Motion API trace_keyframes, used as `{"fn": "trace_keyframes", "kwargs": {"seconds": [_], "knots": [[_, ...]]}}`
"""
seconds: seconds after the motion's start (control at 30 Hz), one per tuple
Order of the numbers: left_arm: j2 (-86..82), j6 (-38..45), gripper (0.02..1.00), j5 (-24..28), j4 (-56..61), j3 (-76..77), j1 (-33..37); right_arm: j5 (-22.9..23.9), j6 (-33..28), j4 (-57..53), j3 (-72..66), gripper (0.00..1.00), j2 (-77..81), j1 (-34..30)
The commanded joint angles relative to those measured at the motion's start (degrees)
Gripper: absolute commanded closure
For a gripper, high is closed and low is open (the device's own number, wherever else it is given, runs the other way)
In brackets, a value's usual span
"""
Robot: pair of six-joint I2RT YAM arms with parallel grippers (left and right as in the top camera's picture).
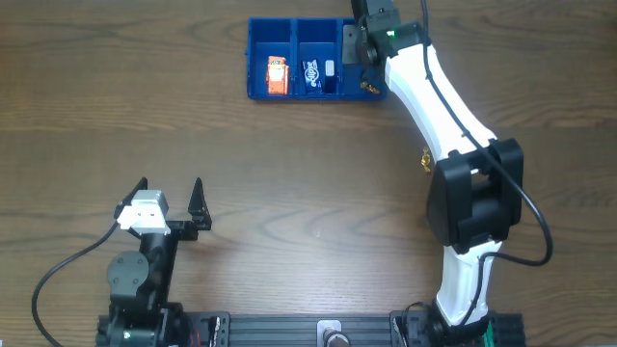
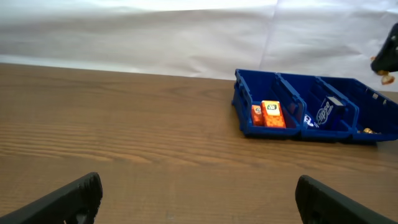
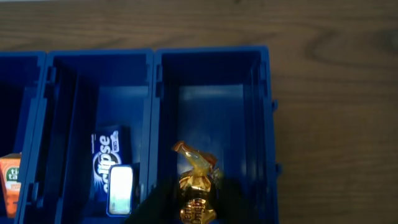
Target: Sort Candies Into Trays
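Observation:
A blue three-compartment tray (image 1: 258, 58) (image 2: 239, 99) (image 3: 267, 93) sits at the table's far middle. Its left bin holds an orange candy box (image 1: 278, 75) (image 2: 272, 114), and its middle bin holds a dark blue gum pack (image 1: 314, 72) (image 2: 323, 112) (image 3: 112, 163). My right gripper (image 1: 364, 48) (image 3: 198, 208) hangs over the right bin, shut on a gold-wrapped candy (image 3: 196, 186) (image 2: 387, 78). Another gold piece (image 1: 368, 87) (image 2: 367, 130) lies low in that bin. My left gripper (image 1: 171, 198) (image 2: 199, 208) stands open near the table's front left, with nothing between its fingers.
A small gold candy (image 1: 424, 160) lies on the wood table (image 1: 289, 173) beside the right arm. A white backdrop (image 2: 155, 37) stands behind the tray. Bare wood stretches between the left gripper and the tray.

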Motion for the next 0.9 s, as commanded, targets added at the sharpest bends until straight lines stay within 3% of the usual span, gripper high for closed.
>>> {"fn": "trace_keyframes", "kwargs": {"seconds": [0.03,0.07,0.2,0.43,0.5,0.6,0.9], "knots": [[-0.2,0.4,0.02,-0.3,-2.4,-0.9,0.3,0.8,-0.6,0.0,0.7,0.242,0.1,-1.0],[-0.2,0.4,0.02,-0.3,-2.4,-0.9,0.3,0.8,-0.6,-0.5,0.7,0.187,0.1,-1.3],[-0.2,0.4,0.02,-0.3,-2.4,-0.9,0.3,0.9,-0.6,-2.8,-2.4,0.172,-4.8,-3.8],[-0.2,0.4,0.023,-0.3,-2.4,-0.9,0.3,0.7,-0.5,-0.4,-28.5,0.172,-24.8,-8.8],[-0.2,0.4,0.023,-0.3,-2.4,-0.9,0.3,-1.9,-0.5,-0.5,-36.5,0.169,-28.6,-10.3],[-0.2,0.4,0.02,-0.3,-2.4,-0.9,0.3,-5.0,-0.5,0.2,-43.5,0.176,-29.2,-11.2],[-0.2,0.4,0.02,-0.3,-2.4,-0.9,0.3,-5.3,-0.3,2.9,-47.5,0.196,-22.4,-12.2]]}}
